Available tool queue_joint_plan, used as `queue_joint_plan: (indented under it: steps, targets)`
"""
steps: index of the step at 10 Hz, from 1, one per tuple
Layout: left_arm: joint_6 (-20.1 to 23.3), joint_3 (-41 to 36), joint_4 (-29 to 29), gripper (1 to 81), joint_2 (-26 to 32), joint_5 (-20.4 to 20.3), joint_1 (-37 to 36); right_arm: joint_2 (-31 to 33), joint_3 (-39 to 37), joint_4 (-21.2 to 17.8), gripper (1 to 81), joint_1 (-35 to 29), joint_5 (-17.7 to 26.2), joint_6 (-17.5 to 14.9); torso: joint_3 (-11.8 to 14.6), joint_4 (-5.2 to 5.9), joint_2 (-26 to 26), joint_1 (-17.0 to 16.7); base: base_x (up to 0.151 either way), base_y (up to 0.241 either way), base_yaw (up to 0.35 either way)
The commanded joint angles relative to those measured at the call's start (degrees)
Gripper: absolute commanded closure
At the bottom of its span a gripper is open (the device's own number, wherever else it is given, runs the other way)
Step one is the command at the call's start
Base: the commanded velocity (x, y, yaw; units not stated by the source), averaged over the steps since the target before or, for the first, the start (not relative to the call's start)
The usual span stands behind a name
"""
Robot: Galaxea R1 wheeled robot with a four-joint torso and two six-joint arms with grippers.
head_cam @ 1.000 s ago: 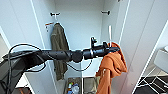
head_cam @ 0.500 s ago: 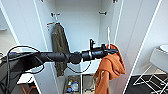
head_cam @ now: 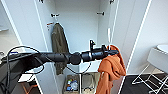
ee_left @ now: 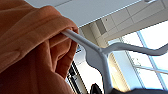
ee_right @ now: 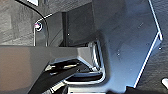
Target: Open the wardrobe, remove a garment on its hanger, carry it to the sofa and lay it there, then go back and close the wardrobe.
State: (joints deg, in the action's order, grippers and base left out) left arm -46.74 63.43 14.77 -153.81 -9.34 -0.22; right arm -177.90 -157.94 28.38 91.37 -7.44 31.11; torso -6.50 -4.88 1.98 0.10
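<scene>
The wardrobe (head_cam: pixel 80 27) stands in front of me with both white doors swung wide. My left arm reaches across the opening. My left gripper (head_cam: pixel 113 52) is shut on the neck of the white hanger (head_cam: pixel 108 37), whose hook points up. The orange garment (head_cam: pixel 111 68) hangs from the hanger in front of the wardrobe's right side, drooping in folds toward the floor. In the left wrist view the garment (ee_left: pixel 30 50) sits close, with the hanger (ee_left: pixel 100 53) running out of its folds.
An olive-green jacket (head_cam: pixel 59 47) hangs inside at the left. Small items (head_cam: pixel 71 85) and a wire frame (head_cam: pixel 87 82) sit at the wardrobe's bottom. A white chair (head_cam: pixel 156 62) with thin metal legs stands at the right on dark floor (head_cam: pixel 130 86).
The picture has shifted slightly, so the camera has moved. The orange garment stays hanging from my left gripper at about the same place.
</scene>
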Motion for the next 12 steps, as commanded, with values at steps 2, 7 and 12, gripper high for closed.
queue_joint_plan:
  steps: [2, 7, 12]
  targets:
    - [1.0, -1.4, -2.8, 81.1, 0.3, -5.1, -10.2, -0.9, 0.6, 0.4, 1.0, -1.8, 2.5, -0.3, 0.0, 0.00, 0.0, 0.0, 0.000, 0.000, 0.000]
    - [0.9, -6.4, -11.8, 81.1, 6.4, -1.2, -3.1, -0.7, 0.6, 0.4, 1.0, -1.9, 2.5, -0.3, 0.0, 0.00, 0.0, 0.0, 0.000, 0.000, 0.000]
    - [0.8, -8.6, -12.4, 81.1, 9.6, -0.9, -2.6, -0.6, 0.6, 0.4, 1.0, -2.0, 2.5, -0.3, 0.0, 0.00, 0.0, 0.0, 0.000, 0.000, 0.000]
